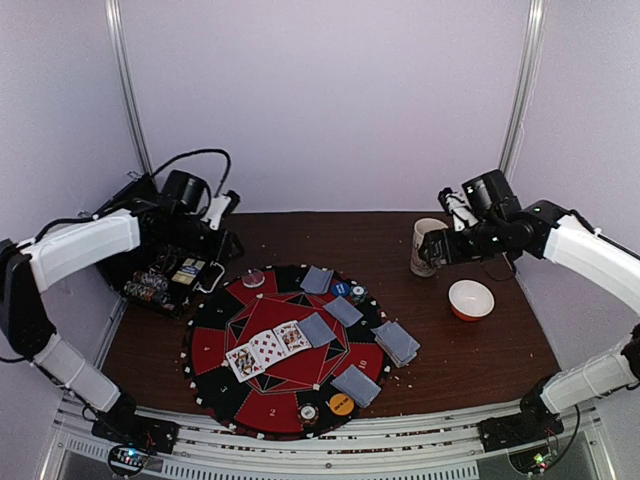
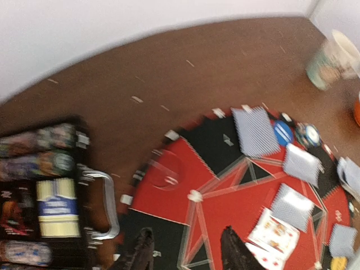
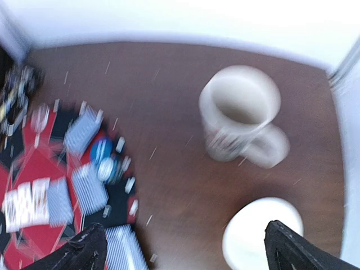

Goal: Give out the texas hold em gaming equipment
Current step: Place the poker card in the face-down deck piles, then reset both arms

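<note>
Brown table (image 1: 470,350), bearing round red-and-black mat (image 1: 215,350) at centre. Open black case (image 1: 165,280) at left, just beside mat.

Left gripper (image 2: 188,253) at far left near case, jaws apart, gripping nothing. Right gripper (image 3: 185,239) over far right of table, jaws spread wide, empty.

Mug (image 1: 428,247) upright and bowl (image 1: 471,298) near it, both off mat.

Three face-up cards (image 1: 268,348) side by side at mat centre. Face-down cards (image 1: 343,311) at five spots on mat's right half, one stack (image 1: 397,341) at right rim.

Blue chip (image 1: 340,288) on far side, orange chip (image 1: 341,404) at near rim, clear chip (image 1: 254,279) on far left.
</note>
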Available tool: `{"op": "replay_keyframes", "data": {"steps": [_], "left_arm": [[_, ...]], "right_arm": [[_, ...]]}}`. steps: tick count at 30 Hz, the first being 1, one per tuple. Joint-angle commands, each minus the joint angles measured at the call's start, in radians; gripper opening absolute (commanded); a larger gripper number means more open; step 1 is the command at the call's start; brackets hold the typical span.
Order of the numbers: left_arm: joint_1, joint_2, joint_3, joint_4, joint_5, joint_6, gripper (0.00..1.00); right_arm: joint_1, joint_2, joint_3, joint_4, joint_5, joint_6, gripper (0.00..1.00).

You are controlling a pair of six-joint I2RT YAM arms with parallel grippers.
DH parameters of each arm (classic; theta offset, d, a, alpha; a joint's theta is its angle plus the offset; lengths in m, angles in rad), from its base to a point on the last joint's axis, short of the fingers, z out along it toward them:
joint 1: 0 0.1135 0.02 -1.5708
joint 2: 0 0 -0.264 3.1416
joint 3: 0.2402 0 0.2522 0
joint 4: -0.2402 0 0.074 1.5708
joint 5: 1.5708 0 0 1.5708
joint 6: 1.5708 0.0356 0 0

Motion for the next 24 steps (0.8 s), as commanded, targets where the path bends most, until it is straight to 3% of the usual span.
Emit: {"op": "replay_keyframes", "data": {"steps": [1,7,10,15,19,24], "left_arm": [[0.088,-0.248,-0.182,0.302,-0.385,0.004,0.51],[0.167,-0.475,-0.49,0.699,-0.647,0.104,0.86],[0.223,-0.509,-0.627,0.861,-0.735,0.103,0.96],[0.241,-0.508,-0.858,1.182,-0.843,0.124,0.98],[0.242,-0.459,-0.995,1.482,-0.823,0.201,0.98],[0.241,-0.309,-1.058,1.659,-0.737,0.242,0.98]], "right_arm": [[-0.097,-0.177,-0.112,0.277,0.277,-0.069,1.0],[-0.269,-0.318,-0.391,0.69,0.29,-0.097,1.0],[-0.335,-0.35,-0.554,0.961,0.283,-0.126,1.0],[-0.391,-0.336,-0.774,1.251,0.281,-0.125,1.0],[-0.396,-0.265,-0.881,1.429,0.262,-0.132,1.0],[-0.403,-0.133,-1.023,1.763,0.252,-0.131,1.0]]}}
